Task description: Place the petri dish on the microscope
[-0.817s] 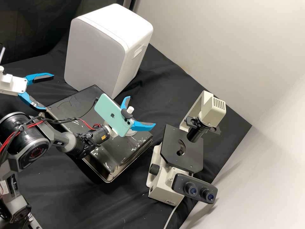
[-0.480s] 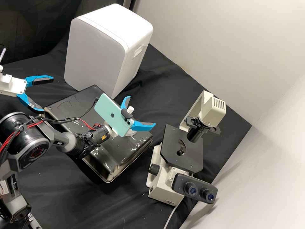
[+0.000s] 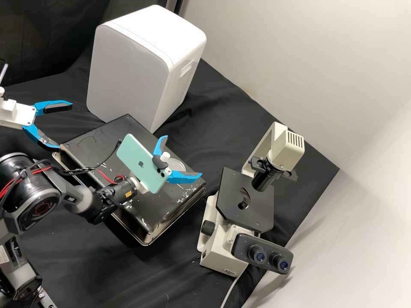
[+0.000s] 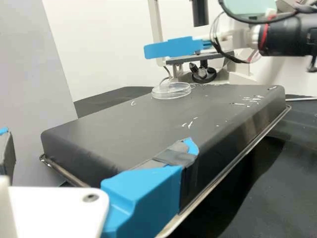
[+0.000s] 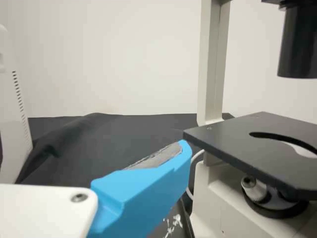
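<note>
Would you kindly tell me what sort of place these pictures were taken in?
Most likely a laboratory bench. The signs are a cream and black microscope with twin eyepieces, a clear round petri dish lying on a black slab in a metal tray, and a white box-shaped appliance behind.

The right arm [image 3: 81,199] reaches in from the near left, forearm roughly level; the right end effector [image 3: 176,159] holds its two blue fingers spread wide, gripping nothing; the left end effector [image 3: 60,125] hangs at the far left edge, fingers likewise splayed, empty.
</note>
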Available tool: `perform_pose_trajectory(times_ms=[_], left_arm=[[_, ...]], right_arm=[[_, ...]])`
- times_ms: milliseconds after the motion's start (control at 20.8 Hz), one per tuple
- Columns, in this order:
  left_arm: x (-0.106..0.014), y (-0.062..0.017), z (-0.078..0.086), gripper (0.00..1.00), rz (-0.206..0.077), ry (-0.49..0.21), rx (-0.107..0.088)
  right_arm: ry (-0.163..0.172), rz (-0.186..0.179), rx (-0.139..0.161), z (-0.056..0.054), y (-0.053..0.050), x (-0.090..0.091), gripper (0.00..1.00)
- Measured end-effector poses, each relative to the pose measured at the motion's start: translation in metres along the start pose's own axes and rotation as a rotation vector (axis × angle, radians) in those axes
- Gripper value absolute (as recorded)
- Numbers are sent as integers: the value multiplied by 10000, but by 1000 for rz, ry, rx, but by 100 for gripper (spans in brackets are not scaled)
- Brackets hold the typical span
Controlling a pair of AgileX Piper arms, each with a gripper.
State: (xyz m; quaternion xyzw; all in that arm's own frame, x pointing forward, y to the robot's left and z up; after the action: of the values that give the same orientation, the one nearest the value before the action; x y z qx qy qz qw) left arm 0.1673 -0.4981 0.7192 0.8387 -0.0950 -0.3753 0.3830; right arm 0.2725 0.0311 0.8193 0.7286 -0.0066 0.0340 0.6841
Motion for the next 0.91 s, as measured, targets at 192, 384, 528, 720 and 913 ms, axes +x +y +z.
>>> perform_pose_trajectory(times_ms=[192,384,528,720,913], left_arm=[[0,0,0,100,0,0,0],[0,0,0,100,0,0,0],[0,0,0,100,0,0,0],[0,0,0,100,0,0,0],[0,0,0,100,0,0,0]], right_arm=[[11,-19,1,19,-89,-176,100],[20,-45,2,28,-174,-303,100],[14,-76,2,39,-241,-344,100],[-24,-104,10,105,-325,-358,100],[-43,-109,18,133,-353,-360,100]])
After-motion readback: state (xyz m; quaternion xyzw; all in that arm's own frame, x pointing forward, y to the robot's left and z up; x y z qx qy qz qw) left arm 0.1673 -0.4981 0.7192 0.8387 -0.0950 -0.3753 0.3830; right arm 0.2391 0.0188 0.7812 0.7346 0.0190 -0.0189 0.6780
